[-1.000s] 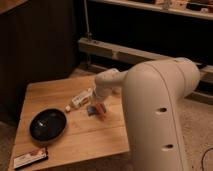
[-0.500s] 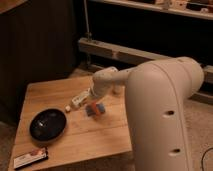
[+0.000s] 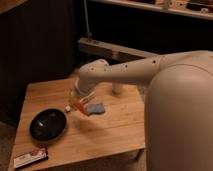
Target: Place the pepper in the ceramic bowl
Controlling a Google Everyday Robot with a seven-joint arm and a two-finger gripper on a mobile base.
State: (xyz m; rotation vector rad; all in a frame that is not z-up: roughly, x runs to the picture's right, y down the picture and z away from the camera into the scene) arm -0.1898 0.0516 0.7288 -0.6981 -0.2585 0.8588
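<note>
You've got the white arm (image 3: 150, 70) reaching in from the right over the wooden table (image 3: 105, 132), elbow bent beyond the table's right edge. Ceramic bowl (image 3: 48, 124) sits near the left edge, well apart from the arm's tip. Black-white-red packet (image 3: 30, 157) lies flat at the front left corner. Grey-blue lump (image 3: 96, 108) sits mid-table, just right of the gripper (image 3: 80, 103). Pale bottle (image 3: 71, 104) lies tilted under the wrist. Gripper hangs high between bowl and lump; pepper (image 3: 84, 104) shows as an orange-red sliver right at it. The gripper is clamped on the pepper
</note>
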